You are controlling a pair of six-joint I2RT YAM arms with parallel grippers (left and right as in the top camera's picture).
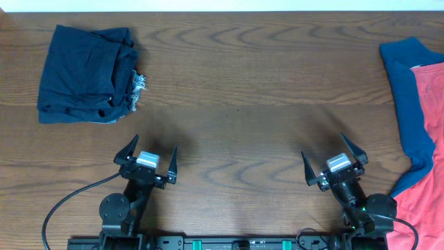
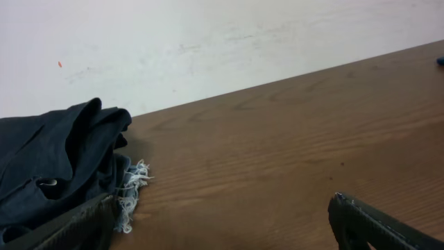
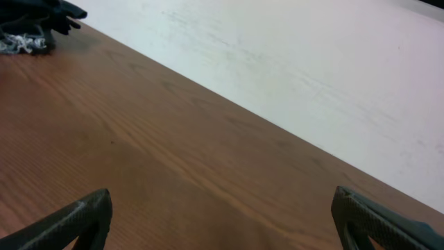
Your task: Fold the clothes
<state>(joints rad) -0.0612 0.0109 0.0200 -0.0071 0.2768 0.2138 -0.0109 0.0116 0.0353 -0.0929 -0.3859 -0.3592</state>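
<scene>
**A:** Entry one, the largest?

**B:** The bench [image 1: 236, 90]: brown wood grain, bearing everything we list below.

**A:** Entry two, the clothes?

**B:** We log a coral-red garment [image 1: 431, 132] at the right edge, cut off by the frame and running down to the near edge. A blue garment [image 1: 406, 90] touches it on its left, rumpled and reaching farther back. We cannot tell which of the two lies on top.

**A:** Entry three?

**B:** A dark navy garment [image 1: 83, 73], bundled roughly square, sits far left, well apart from the other two.

**A:** The tools?

**B:** The left tool [image 1: 155, 146] is near left, released, its fingers [image 2: 69, 226] spread wide with only bare wood between them. The navy bundle lies beyond it, farther left. The right tool [image 1: 322, 146] is near right and likewise released, its fingers [image 3: 69, 222] splayed with nothing in them. It stands left of the coral-red garment and apart from it.

**A:** Smaller items?

**B:** A black cable [image 1: 69, 201] loops from the left arm's base at the near edge.

**A:** Smallest?

**B:** A frayed whitish fringe [image 1: 139, 87] runs along the navy garment's right side. We also see it from the left wrist [image 2: 132, 187].
</scene>
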